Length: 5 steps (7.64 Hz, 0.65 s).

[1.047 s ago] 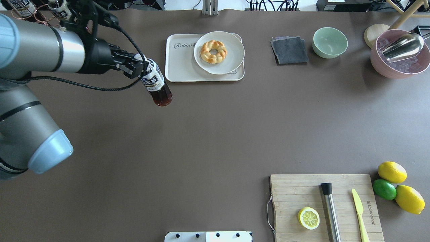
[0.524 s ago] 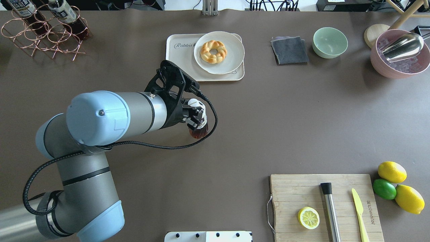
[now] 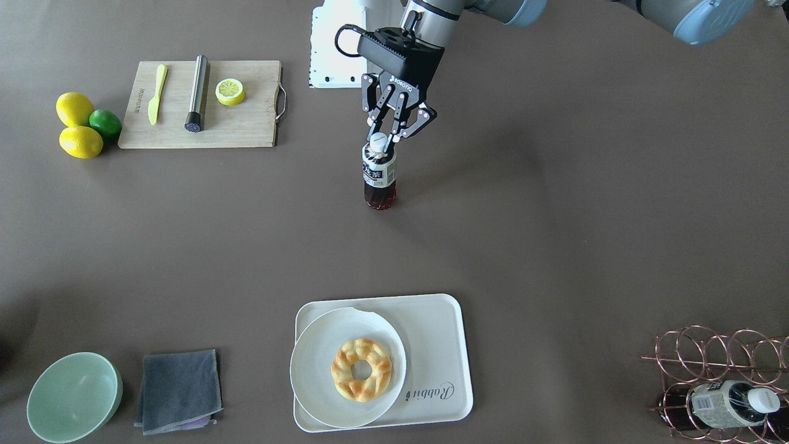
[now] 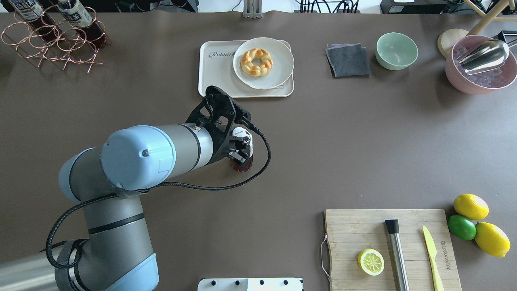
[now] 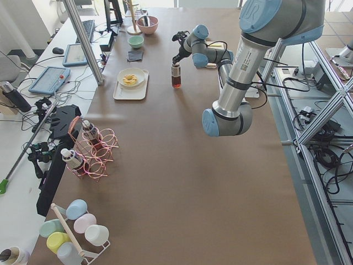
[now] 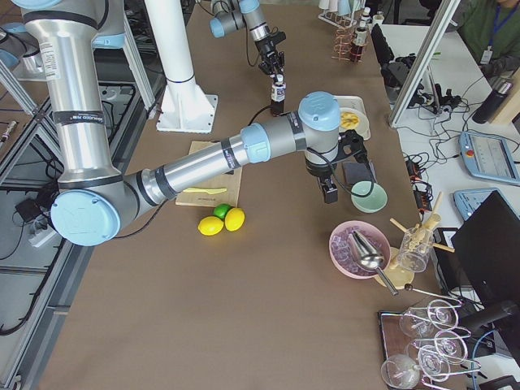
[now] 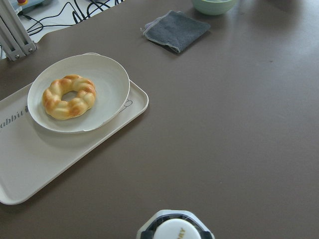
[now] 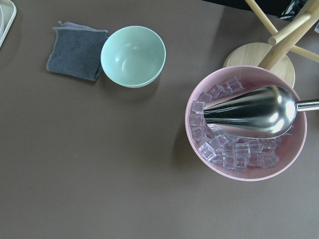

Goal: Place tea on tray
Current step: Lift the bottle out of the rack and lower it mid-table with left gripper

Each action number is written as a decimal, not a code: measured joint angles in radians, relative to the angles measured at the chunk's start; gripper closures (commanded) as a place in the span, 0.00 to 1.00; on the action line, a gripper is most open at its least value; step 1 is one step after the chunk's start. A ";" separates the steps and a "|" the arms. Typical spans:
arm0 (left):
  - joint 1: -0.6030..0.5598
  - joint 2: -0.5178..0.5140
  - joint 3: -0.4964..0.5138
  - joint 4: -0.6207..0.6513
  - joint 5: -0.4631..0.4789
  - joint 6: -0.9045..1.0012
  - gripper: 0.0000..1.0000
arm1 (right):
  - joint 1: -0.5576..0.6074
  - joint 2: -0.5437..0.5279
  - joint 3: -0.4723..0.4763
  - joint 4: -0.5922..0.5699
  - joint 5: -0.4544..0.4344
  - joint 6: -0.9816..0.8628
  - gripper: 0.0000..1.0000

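**Tea gripped mid-table, not on tray**

Brown table (image 4: 323, 153), two arms. Front-facing view: left gripper (image 3: 387, 137) at top centre, closed narrowly about the neck of the tea (image 3: 378, 179). Bottle upright at centre frame; cannot tell whether its base touches the table. Tray (image 3: 441, 345) at bottom centre, well apart from the bottle, carrying a plate (image 3: 314, 364) with a doughnut (image 3: 362, 369). Overhead view: the wrist hides most of the bottle. Left wrist view: only the white cap shows, at the bottom edge. Right gripper (image 6: 329, 193) appears solely in the exterior right view, just left of the green bowl (image 6: 367, 197); cannot tell whether it is open or closed.
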 measured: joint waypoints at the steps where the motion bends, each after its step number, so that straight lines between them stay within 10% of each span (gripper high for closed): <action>1: 0.001 0.000 0.002 0.000 0.001 0.000 0.68 | 0.000 0.000 0.000 0.000 0.001 0.000 0.00; 3: 0.002 0.000 0.002 -0.002 0.001 0.000 0.03 | -0.001 0.001 0.000 0.000 0.001 0.001 0.00; 5: 0.002 0.000 -0.001 -0.004 0.002 0.001 0.03 | -0.003 0.001 0.000 0.000 0.001 0.002 0.00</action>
